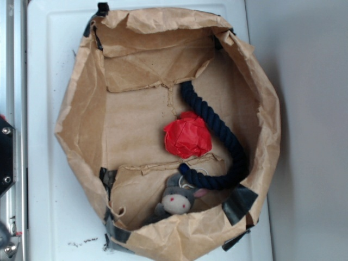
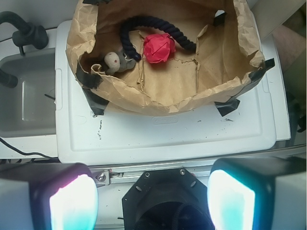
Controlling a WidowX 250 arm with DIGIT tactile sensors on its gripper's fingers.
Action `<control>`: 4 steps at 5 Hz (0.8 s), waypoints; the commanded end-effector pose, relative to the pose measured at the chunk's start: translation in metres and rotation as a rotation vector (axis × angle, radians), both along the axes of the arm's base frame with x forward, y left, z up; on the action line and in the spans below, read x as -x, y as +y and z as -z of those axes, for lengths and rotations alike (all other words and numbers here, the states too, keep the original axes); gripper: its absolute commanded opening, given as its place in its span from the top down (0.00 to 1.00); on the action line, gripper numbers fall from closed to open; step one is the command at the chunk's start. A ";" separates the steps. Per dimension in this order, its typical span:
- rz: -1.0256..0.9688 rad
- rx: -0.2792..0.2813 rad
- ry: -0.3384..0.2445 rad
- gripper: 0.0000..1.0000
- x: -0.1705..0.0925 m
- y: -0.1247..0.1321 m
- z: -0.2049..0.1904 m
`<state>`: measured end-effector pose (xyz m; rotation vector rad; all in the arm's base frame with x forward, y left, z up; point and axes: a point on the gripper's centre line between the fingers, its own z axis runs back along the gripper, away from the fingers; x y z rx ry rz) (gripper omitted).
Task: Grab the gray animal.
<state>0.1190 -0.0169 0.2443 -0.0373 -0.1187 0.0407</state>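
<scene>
Reaching in could go wrong: the gray animal (image 1: 176,200) sits tucked at 6 o'clock inside the paper bag (image 1: 81,125), touching its crumpled wall, so a finger might snag paper or the navy rope (image 1: 217,128) just beside it. The gripper (image 2: 152,200) is spread wide, well apart from it. It looks soft, with a pale dotted muzzle and pink-lined ears.

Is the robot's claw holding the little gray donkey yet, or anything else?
No, nothing. The gripper is open, with empty space between its pads, outside the paper bag. The gray animal lies untouched inside, beside the rope.
</scene>
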 end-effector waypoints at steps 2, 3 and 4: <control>-0.039 0.078 -0.041 0.00 -0.050 0.003 0.006; -0.115 0.089 -0.089 0.00 -0.100 0.003 -0.010; -0.115 0.089 -0.089 0.00 -0.100 0.003 -0.010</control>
